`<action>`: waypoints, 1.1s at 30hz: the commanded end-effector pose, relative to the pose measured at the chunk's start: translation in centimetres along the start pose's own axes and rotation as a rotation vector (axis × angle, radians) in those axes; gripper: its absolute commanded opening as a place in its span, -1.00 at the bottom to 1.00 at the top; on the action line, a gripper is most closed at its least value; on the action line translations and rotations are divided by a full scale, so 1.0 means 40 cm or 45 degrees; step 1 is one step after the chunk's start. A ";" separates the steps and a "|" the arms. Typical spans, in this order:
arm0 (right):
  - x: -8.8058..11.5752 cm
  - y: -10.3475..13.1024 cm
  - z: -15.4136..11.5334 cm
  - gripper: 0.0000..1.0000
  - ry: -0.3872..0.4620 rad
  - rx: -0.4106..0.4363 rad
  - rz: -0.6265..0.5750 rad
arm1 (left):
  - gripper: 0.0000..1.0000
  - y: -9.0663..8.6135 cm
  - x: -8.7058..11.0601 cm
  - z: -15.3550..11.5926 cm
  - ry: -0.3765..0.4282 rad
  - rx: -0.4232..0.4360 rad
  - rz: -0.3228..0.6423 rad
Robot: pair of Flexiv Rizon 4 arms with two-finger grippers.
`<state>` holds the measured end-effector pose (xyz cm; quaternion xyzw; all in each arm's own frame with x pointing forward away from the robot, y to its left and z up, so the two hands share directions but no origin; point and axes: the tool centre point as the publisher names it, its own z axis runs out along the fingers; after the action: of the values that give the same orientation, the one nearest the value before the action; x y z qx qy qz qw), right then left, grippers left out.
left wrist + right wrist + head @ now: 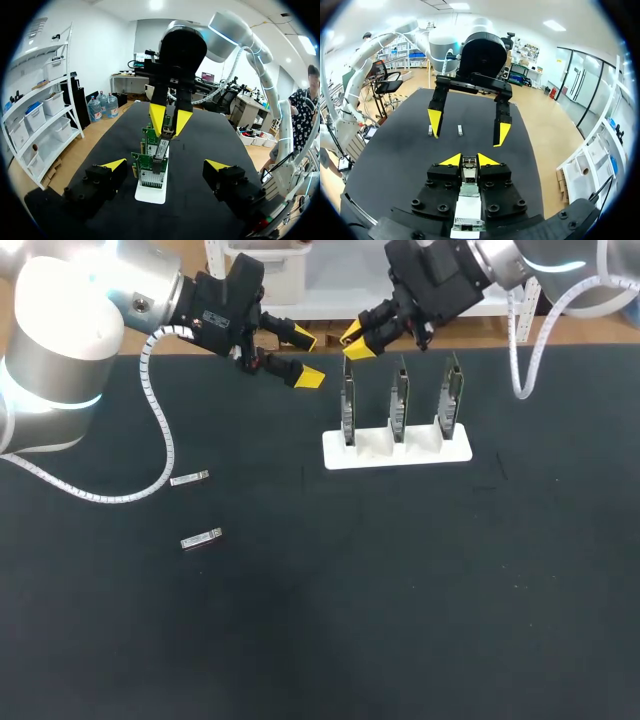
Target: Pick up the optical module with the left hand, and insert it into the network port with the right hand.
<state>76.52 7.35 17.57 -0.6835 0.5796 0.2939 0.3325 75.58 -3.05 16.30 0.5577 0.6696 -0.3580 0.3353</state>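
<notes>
My right gripper [358,343] is shut on a small silver optical module [468,167], which sits between its yellow tips [451,160]. It hangs just above the leftmost network card [347,405]. In the left wrist view the module [162,147] points down at the top of the nearest green card [151,170]. My left gripper [305,358] is open and holds nothing. It hovers left of the card stand, facing the right gripper [170,117]. Its own fingers [112,165] stand wide apart.
Three green network cards stand upright in a white holder [397,450] at the back middle of the black table. Two spare silver modules lie on the left of the table, one [189,478] farther back and one [201,538] nearer the front.
</notes>
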 end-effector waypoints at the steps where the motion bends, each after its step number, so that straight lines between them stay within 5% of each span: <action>1: -0.001 -0.002 -0.001 -1.00 0.001 0.001 -0.004 | 1.00 0.003 -0.004 0.002 0.010 0.000 -0.005; 33: 0.016 -0.003 0.004 -1.00 0.029 -0.009 0.035 | 1.00 0.003 -0.004 0.002 0.010 0.000 -0.005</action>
<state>76.56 6.96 17.08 -0.6796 0.5911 0.2928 0.3208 75.58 -3.05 16.30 0.5577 0.6696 -0.3580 0.3353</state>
